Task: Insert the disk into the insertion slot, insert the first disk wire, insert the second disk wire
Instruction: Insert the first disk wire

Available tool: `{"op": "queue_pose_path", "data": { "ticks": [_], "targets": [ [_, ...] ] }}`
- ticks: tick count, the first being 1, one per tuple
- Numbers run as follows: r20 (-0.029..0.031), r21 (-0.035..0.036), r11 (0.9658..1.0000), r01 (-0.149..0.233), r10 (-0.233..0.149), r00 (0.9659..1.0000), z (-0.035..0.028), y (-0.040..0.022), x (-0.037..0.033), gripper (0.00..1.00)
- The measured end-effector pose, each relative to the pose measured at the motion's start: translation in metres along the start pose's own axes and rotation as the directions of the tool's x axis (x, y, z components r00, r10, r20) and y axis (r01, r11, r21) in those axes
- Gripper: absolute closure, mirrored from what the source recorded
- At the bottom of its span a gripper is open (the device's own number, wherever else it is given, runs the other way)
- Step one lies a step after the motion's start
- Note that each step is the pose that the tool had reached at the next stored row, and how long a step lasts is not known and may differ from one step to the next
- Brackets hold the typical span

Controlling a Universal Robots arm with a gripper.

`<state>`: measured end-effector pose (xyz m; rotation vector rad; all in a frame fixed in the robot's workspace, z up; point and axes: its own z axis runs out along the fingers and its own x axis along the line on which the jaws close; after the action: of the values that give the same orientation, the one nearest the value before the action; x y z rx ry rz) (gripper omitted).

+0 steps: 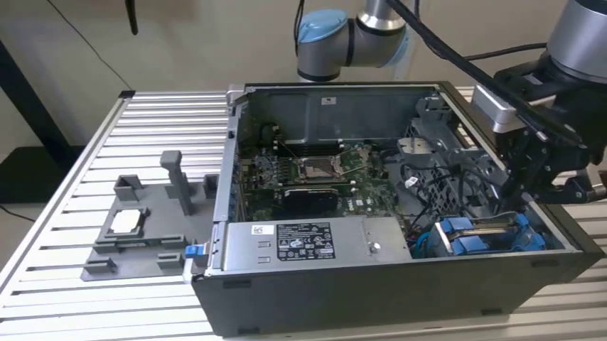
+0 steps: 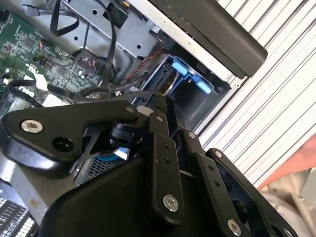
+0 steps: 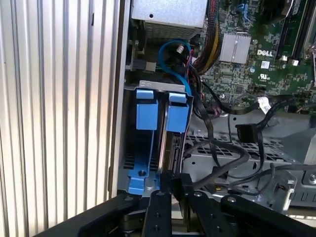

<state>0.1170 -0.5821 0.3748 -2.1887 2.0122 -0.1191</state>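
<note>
Here the gripper (image 3: 171, 183) has its fingers (image 3: 159, 207) drawn almost together, the tips right at the near end of the disk (image 3: 168, 143). The disk stands on edge in the insertion slot (image 3: 148, 85), between blue carrier pieces (image 3: 147, 109). Whether the fingers actually pinch it is hard to make out. A white printed label (image 1: 303, 240) sits on the silver power-supply box (image 1: 379, 245). Black cables (image 3: 217, 158) lie just beside the slot.

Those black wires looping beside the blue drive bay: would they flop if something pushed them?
Probably floppy: the black wires sag in loose loops. Likely light, being thin. One carries a blocky connector, so that end may swing.
</note>
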Motion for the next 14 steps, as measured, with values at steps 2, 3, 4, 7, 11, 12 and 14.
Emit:
{"op": "queue_pose_path", "data": {
  "ticks": [2, 3, 4, 7, 11, 12, 14],
  "targets": [
    [-0.0026, -0.0015, 0.9998, -0.018, 0.018, 0.9998, 0.0024, 0.0004, 0.0000, 0.80],
    [-0.0037, -0.0033, 0.9997, -0.025, 0.025, 0.9997, 0.0033, 0.0005, 0.0001, 0.80],
    [-0.0042, -0.0082, 0.9996, -0.028, 0.028, 0.9996, 0.0040, 0.0002, 0.0001, 0.80],
    [-0.0054, -0.0242, 0.9991, -0.034, 0.033, 0.9994, 0.0059, -0.0010, 0.0004, 0.80],
    [-0.0055, -0.0540, 0.9978, -0.039, 0.038, 0.9992, 0.0082, -0.0050, 0.0008, 0.80],
    [-0.0051, -0.0655, 0.9971, -0.039, 0.039, 0.9992, 0.0089, -0.0070, 0.0010, 0.80],
    [-0.0044, -0.0839, 0.9957, -0.040, 0.040, 0.9992, 0.0101, -0.0101, 0.0013, 0.80]
  ]
}}
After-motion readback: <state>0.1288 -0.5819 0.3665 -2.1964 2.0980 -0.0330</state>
